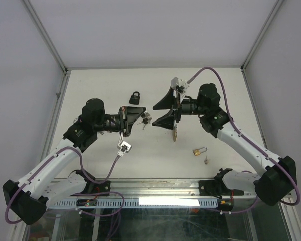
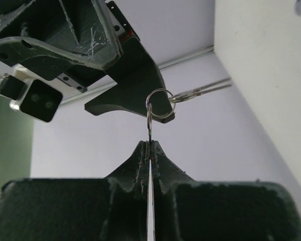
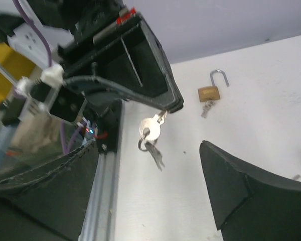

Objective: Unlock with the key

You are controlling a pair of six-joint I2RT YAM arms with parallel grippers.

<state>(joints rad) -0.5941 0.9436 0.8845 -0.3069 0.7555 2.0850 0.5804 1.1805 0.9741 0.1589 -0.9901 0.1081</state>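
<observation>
My left gripper [image 1: 141, 118] is shut on the blade of a silver key [image 3: 151, 128], held above the table. A ring [image 2: 158, 104] with a second key [image 3: 156, 153] hangs from it. In the left wrist view the shut fingertips [image 2: 143, 150] pinch the thin key edge-on. My right gripper [image 1: 154, 115] is open, its two fingers [image 3: 238, 188] spread either side of the keys without touching them. A closed black padlock [image 1: 135, 98] stands on the table behind the grippers. A brass padlock [image 1: 199, 150] with its shackle open lies further right, and another is in the right wrist view [image 3: 209, 93].
A small key [image 1: 206, 160] lies next to the brass padlock. A small tan object [image 1: 175, 133] sits below the right gripper. White enclosure walls stand on three sides. A metal rail [image 1: 155, 187] runs along the near table edge.
</observation>
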